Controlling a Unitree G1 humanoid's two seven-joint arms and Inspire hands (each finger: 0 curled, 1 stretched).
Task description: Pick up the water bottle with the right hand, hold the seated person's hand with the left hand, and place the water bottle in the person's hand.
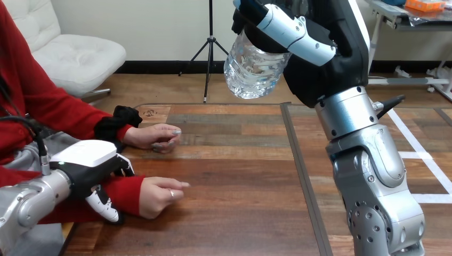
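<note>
The right hand [319,72] is raised high above the table [240,181], its fingers wrapped around the clear water bottle [249,69], which juts out to its left, tilted. Far below and to its left, the left hand [88,160] lies over the red sleeve at the wrist of the person's nearer hand [160,194]; whether it grips the wrist I cannot tell. Beyond it, the person's farther hand [157,136] rests on the table.
</note>
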